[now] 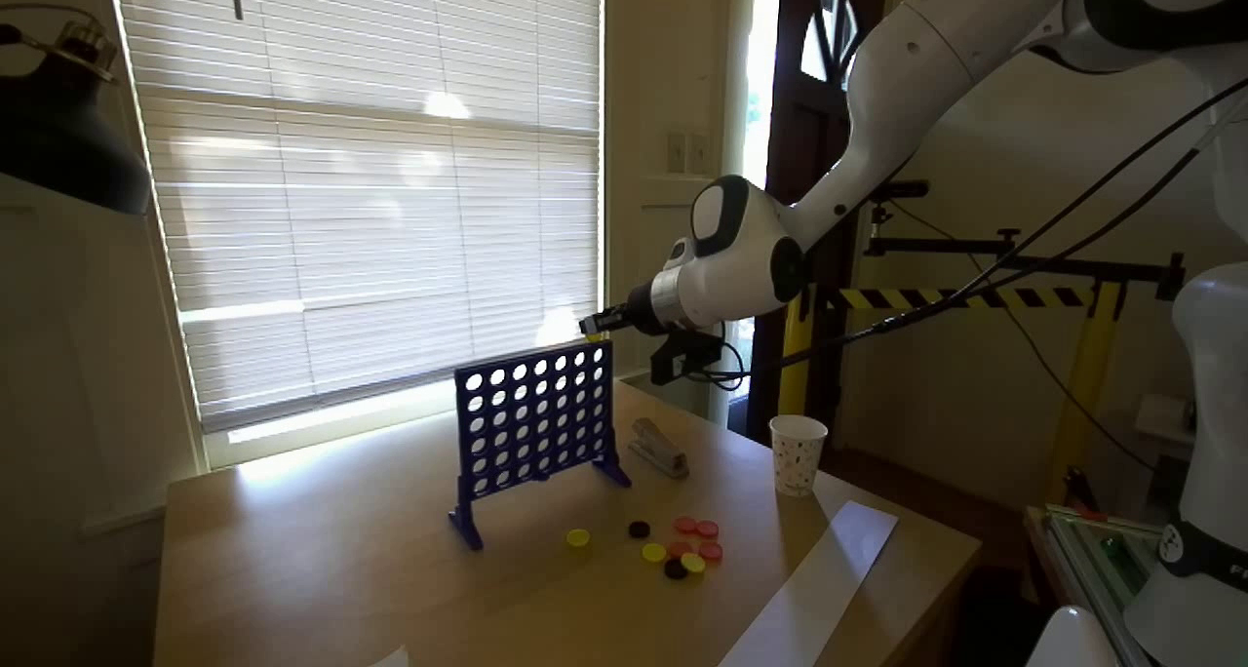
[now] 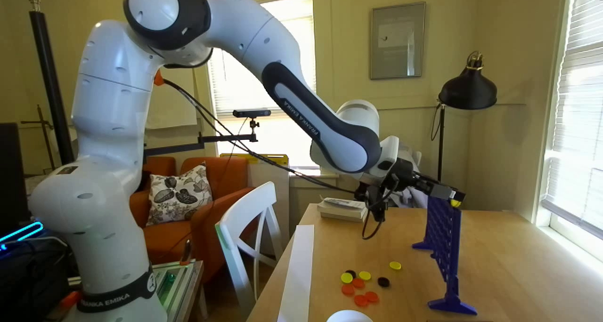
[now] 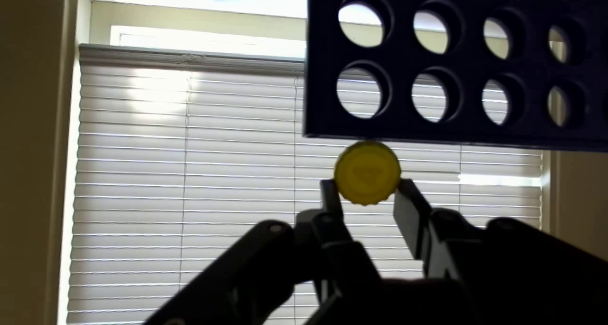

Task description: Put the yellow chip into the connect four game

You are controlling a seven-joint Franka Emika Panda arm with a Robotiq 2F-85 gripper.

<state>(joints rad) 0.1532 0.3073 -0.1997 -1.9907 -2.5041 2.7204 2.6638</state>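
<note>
gripper [image 3: 367, 188] at the top edge of the connect four game [image 3: 470, 62], its fingers [image 3: 409, 213] parted only partway, one pressed to each side of a yellow chip [image 3: 367, 170], which it holds by the rim between the tips. the wrist view has the chip face on, right at the board's upper edge by the end column, though whether the two touch i cannot tell. in both exterior views the chip sits at the top of the end farther from the black lamp [image 2: 468, 89], and the white arm [image 1: 907, 82] slants down to it over the table [image 1: 370, 540]. the board stands upright on its side feet, light coming through its round holes. beside it lie three yellow chips [image 1: 578, 538], two black chips [image 1: 639, 529] and four red chips [image 1: 708, 529], most of them in a loose cluster, with one yellow off by itself nearer the board. in an exterior view a stapler [image 1: 660, 448] rests near one foot, and a speckled cup [image 1: 799, 457] stands upright close to a long white strip [image 1: 819, 574] that lies along the table's edge. behind the board, lowered blinds [image 1: 370, 218] are bright with daylight, while an orange armchair [image 2: 238, 176] stands well apart from the table
</note>
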